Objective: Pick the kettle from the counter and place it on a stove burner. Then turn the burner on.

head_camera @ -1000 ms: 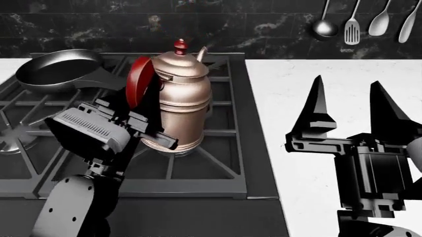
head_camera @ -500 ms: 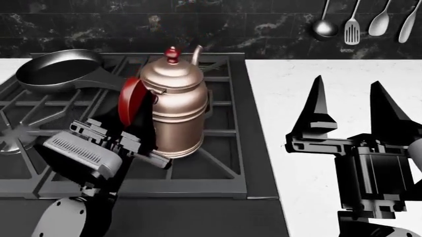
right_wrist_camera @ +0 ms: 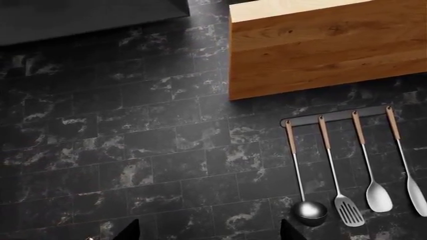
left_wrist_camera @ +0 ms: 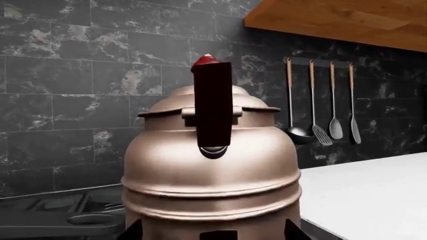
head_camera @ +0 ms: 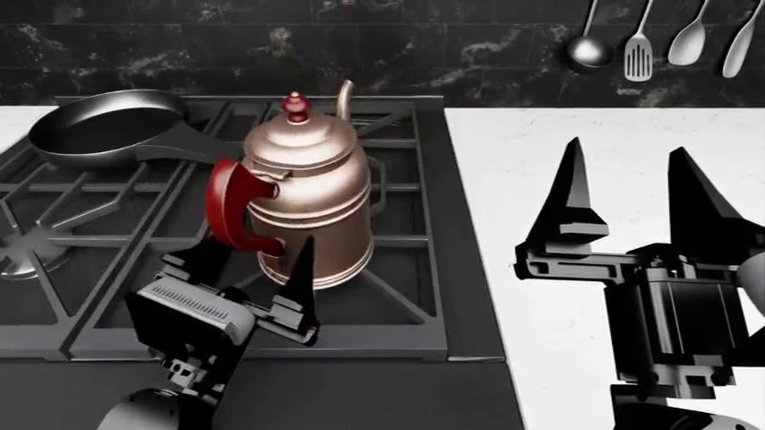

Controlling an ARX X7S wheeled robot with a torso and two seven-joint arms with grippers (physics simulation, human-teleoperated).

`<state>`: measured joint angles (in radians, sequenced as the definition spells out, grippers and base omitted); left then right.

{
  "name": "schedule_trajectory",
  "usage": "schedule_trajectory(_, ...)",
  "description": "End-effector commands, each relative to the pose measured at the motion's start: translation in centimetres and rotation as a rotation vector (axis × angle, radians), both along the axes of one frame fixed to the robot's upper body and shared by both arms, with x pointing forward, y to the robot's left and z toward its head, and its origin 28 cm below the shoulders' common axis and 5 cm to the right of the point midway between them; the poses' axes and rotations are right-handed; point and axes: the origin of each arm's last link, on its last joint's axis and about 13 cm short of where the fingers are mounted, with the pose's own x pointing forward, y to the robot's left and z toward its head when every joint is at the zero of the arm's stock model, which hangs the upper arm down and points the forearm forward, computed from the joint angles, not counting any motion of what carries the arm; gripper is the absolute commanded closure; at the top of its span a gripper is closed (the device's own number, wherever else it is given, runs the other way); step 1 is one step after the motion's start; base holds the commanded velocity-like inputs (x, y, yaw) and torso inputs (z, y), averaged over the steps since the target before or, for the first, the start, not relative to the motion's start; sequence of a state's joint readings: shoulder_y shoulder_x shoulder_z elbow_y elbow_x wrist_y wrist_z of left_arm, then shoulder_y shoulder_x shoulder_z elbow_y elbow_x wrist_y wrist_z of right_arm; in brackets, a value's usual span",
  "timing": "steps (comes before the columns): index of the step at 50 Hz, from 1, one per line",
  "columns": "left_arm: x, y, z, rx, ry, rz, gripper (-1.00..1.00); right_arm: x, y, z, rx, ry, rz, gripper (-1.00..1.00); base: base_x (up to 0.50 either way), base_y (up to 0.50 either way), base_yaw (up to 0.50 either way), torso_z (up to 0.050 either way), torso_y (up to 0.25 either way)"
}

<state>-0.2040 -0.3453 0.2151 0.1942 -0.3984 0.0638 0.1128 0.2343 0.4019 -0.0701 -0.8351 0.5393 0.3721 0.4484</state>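
On the stove burner [head_camera: 358,279] grate, at 10 o'clock of the head view's centre, stands the kettle [head_camera: 308,193], upright. Left claw [head_camera: 257,282] is spread, just short of its red handle [head_camera: 233,210]; right claw [head_camera: 628,193] spread over the table [head_camera: 514,161]. Rigid, smooth metal, likely top-heavy: grip the handle.

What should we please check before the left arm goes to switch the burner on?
1. Kettle upright on the stove grate: ok.
2. Kettle off the counter: ok.
3. Left pincer open, not clamping the red handle: ok.
4. Right pincer open, over the counter, apart from the stove: ok.
5. Frying pan apart from the kettle: ok.
6. Burner knob position: cannot tell, none in view.
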Motion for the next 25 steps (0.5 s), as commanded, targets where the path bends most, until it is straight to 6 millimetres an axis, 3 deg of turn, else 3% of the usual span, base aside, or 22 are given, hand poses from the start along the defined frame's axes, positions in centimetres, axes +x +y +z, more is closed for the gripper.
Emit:
schedule_trajectory(1, -0.4, 0.4, -1.5, 0.024, 0.067, 0.017, -1.00, 0.0, 0.0, 0.0, -0.001, -0.001, 0.002, -1.00, 0.00, 0.00, 0.00, 0.000, 0.000)
schedule_trajectory(25, -3.0, 0.7, 1.5, -0.010, -0.042, 0.025, -1.00, -0.1, 0.0, 0.1, 0.002, -0.005, 0.002, -1.00, 0.00, 0.00, 0.00, -0.001, 0.000)
